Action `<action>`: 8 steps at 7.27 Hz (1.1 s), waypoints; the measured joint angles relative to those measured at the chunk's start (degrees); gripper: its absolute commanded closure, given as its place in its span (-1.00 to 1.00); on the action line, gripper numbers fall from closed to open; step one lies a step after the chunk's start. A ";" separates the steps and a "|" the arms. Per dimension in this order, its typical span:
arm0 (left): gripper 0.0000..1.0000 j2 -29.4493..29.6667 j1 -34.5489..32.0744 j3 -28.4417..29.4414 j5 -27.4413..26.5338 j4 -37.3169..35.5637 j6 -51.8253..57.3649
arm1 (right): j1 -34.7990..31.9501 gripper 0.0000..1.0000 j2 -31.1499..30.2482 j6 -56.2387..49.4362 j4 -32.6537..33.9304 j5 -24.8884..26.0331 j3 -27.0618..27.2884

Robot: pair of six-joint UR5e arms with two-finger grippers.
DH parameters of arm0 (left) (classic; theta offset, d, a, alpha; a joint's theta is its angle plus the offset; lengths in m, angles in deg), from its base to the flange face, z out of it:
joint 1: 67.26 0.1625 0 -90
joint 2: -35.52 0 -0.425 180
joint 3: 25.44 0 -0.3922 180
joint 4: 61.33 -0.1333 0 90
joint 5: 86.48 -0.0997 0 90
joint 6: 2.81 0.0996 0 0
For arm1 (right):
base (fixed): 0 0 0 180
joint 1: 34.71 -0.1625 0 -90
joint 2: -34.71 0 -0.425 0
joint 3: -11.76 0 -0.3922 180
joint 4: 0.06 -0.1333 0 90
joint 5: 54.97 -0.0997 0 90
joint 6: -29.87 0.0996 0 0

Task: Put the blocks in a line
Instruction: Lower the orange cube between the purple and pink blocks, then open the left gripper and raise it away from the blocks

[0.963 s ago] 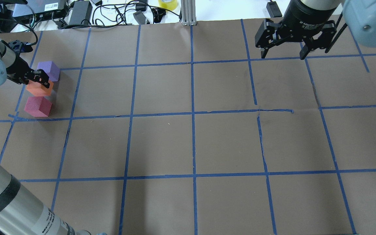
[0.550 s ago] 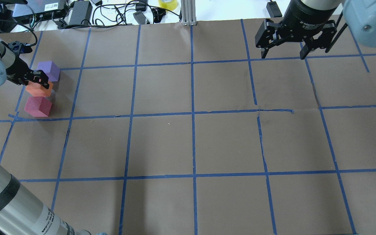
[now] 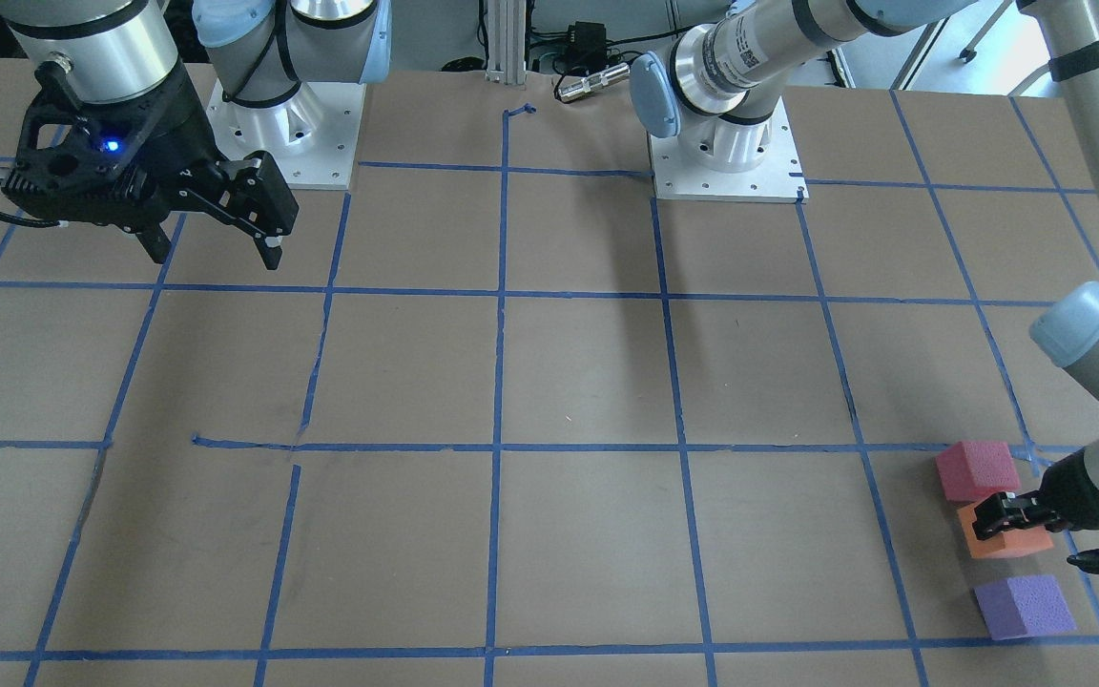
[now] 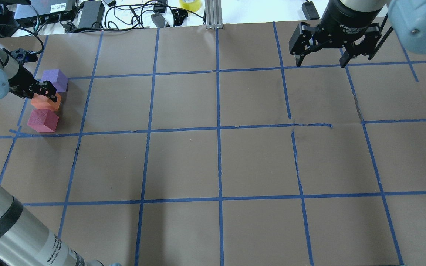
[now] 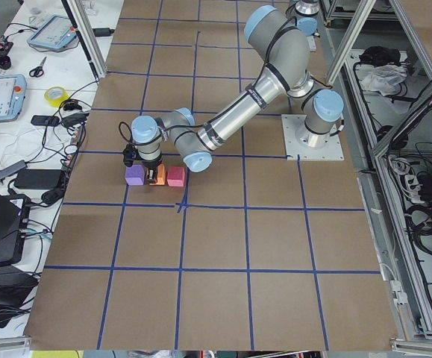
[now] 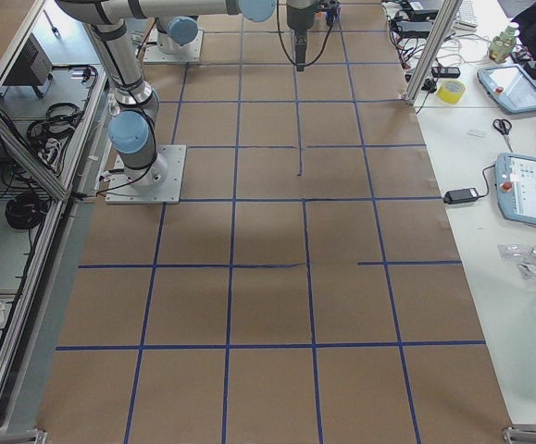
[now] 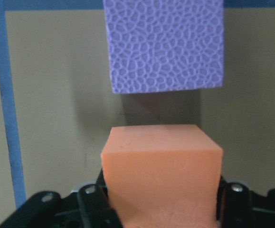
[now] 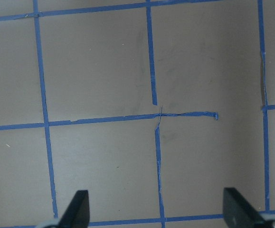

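Observation:
Three foam blocks stand in a short row at the table's left end: purple [image 4: 54, 79], orange [image 4: 47, 104] and pink-red [image 4: 43, 120]. My left gripper [image 4: 43, 91] is shut on the orange block, between the other two. The left wrist view shows the orange block [image 7: 161, 171] between the fingers and the purple block [image 7: 165, 45] a small gap ahead. I cannot tell if the orange block touches the paper. In the front view the row reads pink-red [image 3: 977, 469], orange [image 3: 1003, 541], purple [image 3: 1025, 606]. My right gripper [image 4: 322, 61] is open and empty, far off at the back right.
Brown paper with a blue tape grid [image 4: 218, 127] covers the table. Cables, power bricks and a yellow tape roll [image 4: 190, 4] lie beyond the far edge. An aluminium post [image 4: 213, 14] stands at the back middle.
The orange block in my left gripper has sunk slightly toward the table between the purple and pink-red blocks. The right arm has not moved.

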 measured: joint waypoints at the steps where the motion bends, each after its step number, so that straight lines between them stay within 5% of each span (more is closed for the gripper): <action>1: -0.97 0.00 0.00 -0.27 0.06 -0.18 0.20 | 0.03 -1.00 0.01 -0.01 0.00 0.17 0.01; 6: -1.00 -0.92 0.00 -2.75 -0.11 -4.72 0.64 | 0.04 -1.00 0.02 -0.01 0.00 1.05 0.01; 8: -1.00 -4.85 -0.44 -2.59 -0.14 -0.82 0.43 | 0.04 -1.00 0.02 -0.01 0.01 1.06 0.01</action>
